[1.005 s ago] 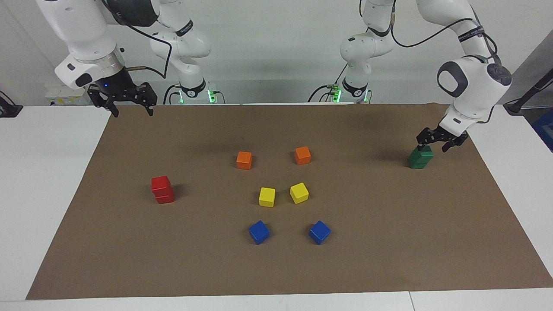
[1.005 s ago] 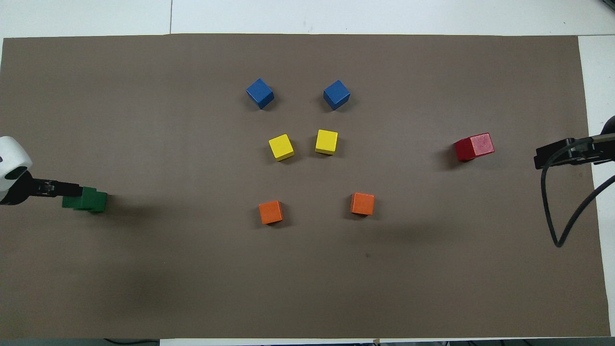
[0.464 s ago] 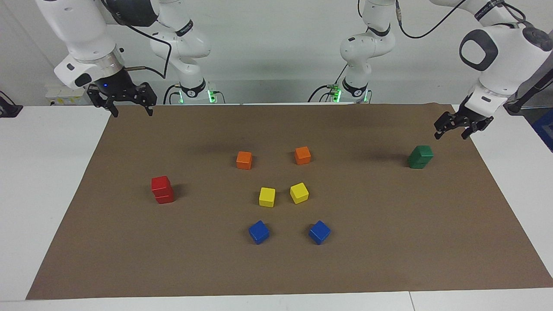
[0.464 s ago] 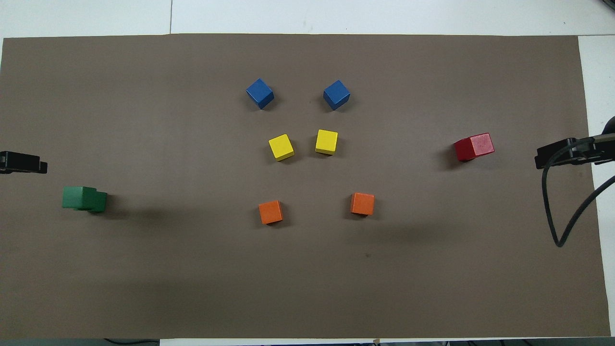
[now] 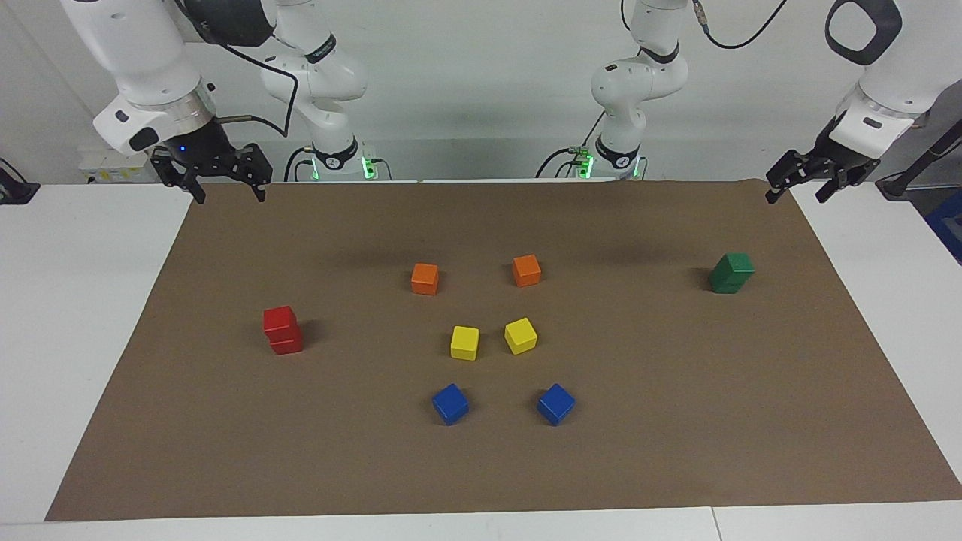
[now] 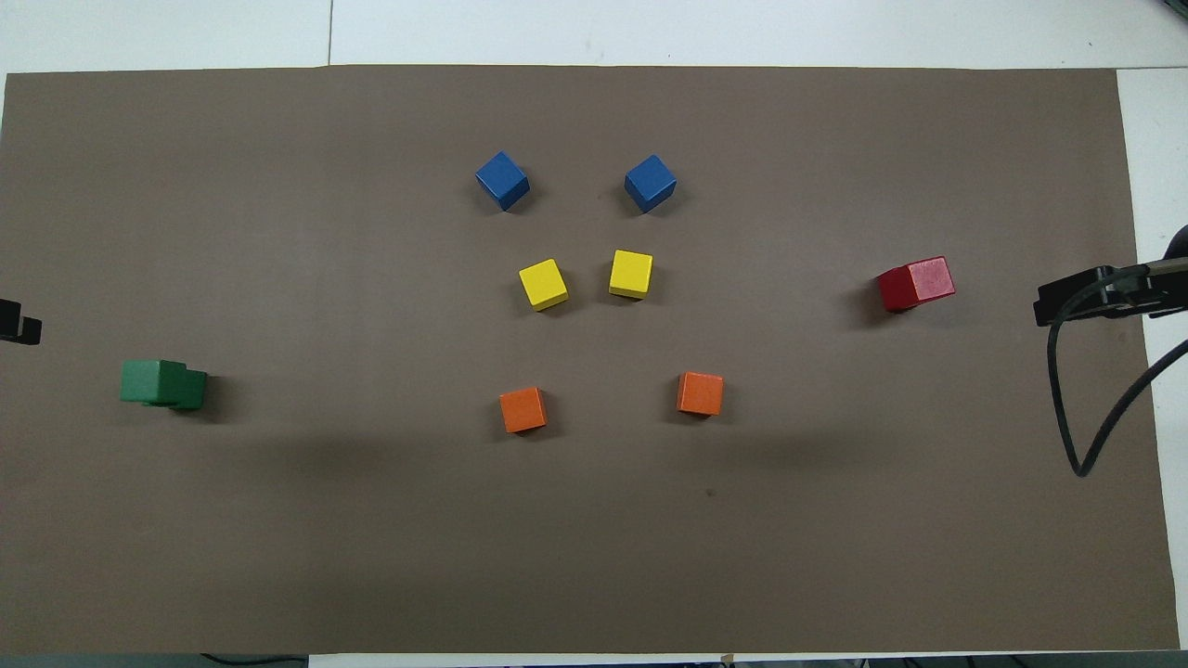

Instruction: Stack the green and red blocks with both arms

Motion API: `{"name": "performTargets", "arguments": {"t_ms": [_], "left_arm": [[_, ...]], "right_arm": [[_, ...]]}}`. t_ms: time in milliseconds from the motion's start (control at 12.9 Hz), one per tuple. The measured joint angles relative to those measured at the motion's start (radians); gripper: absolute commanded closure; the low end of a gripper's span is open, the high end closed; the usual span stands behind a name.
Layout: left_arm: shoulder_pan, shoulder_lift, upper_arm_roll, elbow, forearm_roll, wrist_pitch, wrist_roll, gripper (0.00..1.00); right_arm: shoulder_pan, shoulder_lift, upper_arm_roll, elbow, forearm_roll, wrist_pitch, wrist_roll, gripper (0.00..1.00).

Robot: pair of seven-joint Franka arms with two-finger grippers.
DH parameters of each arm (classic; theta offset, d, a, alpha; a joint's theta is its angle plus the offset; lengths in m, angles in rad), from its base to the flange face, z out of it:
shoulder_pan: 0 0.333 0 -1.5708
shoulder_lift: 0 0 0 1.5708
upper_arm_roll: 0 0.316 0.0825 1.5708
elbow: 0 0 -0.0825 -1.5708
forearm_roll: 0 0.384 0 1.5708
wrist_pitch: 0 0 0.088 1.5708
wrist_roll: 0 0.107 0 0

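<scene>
Two dark green blocks [image 5: 730, 273] stand stacked, slightly offset, at the left arm's end of the mat; the stack also shows in the overhead view [image 6: 162, 383]. Two bright red blocks [image 5: 282, 329] stand stacked at the right arm's end, seen from above as well [image 6: 917, 283]. My left gripper [image 5: 794, 195] is open and empty, raised over the middle of the mat's edge at its own end, well clear of the green stack; only its tip shows in the overhead view [image 6: 19, 320]. My right gripper [image 5: 231, 195] is open and empty, waiting over the middle of the mat's edge at the right arm's end [image 6: 1091, 295].
A brown mat [image 5: 676, 421] covers the white table. In its middle lie two orange cubes [image 5: 425, 278] [image 5: 526, 270], two yellow cubes [image 5: 464, 343] [image 5: 520, 335] and two blue cubes [image 5: 450, 403] [image 5: 555, 403], each pair farther from the robots than the one before.
My left gripper has let go of the upper green block and risen almost straight up. The green stack stays put. The right arm has not moved.
</scene>
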Motion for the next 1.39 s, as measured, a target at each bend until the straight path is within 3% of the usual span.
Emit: {"name": "performTargets", "arguments": {"t_ms": [386, 1391], "left_arm": [[-0.081, -0.001, -0.002, 0.033, 0.028, -0.038, -0.042, 0.0], [-0.099, -0.001, -0.001, 0.034, -0.001, -0.04, -0.106, 0.0]], "right_arm": [[-0.001, 0.0, -0.001, 0.0, 0.0, 0.0, 0.0, 0.0], [-0.005, 0.0, -0.001, 0.0, 0.0, 0.003, 0.007, 0.0]]}}
